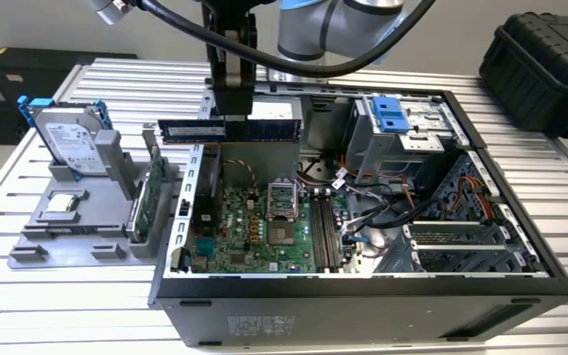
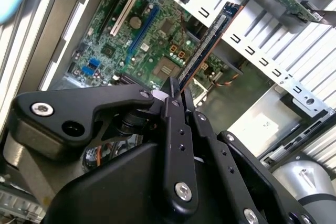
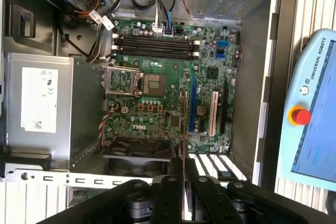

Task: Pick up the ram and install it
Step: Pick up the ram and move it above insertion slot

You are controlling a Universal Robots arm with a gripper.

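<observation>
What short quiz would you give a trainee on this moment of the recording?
1. True or false: the long, thin bluish-green ram stick is seated in the green motherboard.
2. The black gripper is: A) open, B) shut on the ram, C) shut on a cable.
3. On which side of the exterior view does the grey plastic fixture stand beside the open black computer case?
Key: 1 false, it hangs above the case; 2 B; 3 left.
</observation>
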